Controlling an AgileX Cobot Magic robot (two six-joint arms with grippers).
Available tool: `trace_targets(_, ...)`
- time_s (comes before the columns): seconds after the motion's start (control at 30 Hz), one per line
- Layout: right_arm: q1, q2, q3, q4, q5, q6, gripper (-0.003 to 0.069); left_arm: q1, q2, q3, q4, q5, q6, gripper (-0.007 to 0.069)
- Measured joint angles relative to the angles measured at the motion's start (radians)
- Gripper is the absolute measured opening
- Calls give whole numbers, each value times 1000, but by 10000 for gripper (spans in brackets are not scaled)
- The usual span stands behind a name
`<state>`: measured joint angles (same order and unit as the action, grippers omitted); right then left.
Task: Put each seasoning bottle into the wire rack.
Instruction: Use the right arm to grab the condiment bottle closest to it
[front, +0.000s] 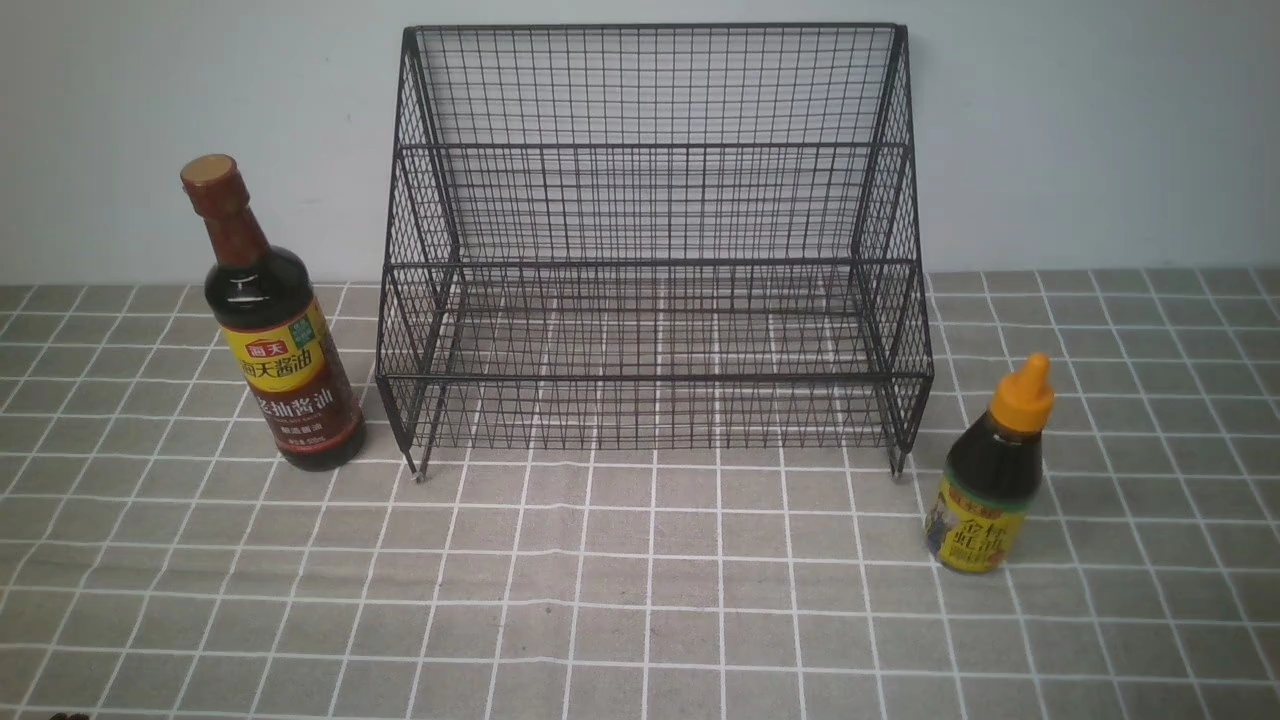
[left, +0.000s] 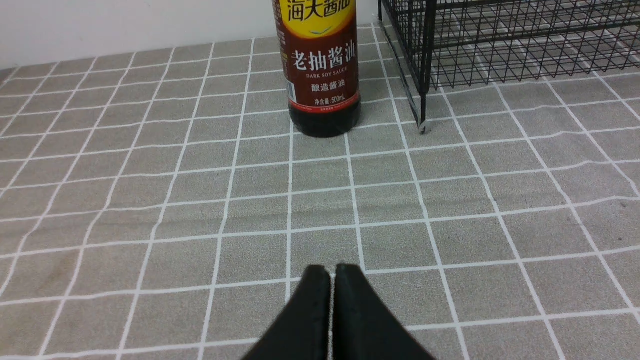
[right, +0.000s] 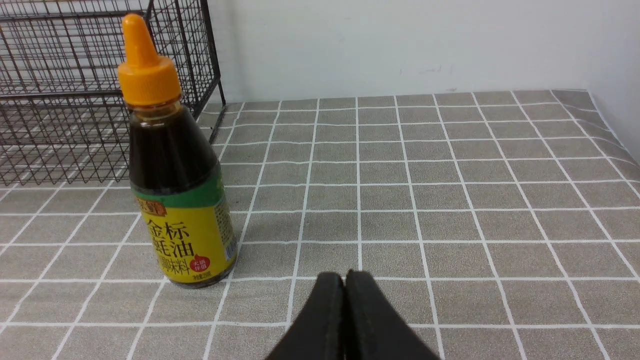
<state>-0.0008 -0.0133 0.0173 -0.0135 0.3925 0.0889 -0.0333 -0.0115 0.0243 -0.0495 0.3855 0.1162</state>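
Over the tablecloth (left: 150, 200), the left gripper (left: 332, 274) and the right gripper (right: 344, 278) are hovering with jaws pressed together, grasping nothing. Ahead of the left one, well apart, the tall bottle (left: 322, 75) is standing upright; the short bottle (right: 177, 200) is standing near the right one. Neither is sitting in the wire rack (left: 500, 45) yet. Each gripper is probably needing to open wide first, then come level at the bottle body. The rack's foot (left: 423, 127) is standing just beside the tall bottle, so lifting high seems safer.
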Motion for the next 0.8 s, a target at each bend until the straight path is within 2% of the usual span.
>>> trace_targets(0.8,0,0,0,-33,-7,1,-14,0,0,0,0,0,0,-7)
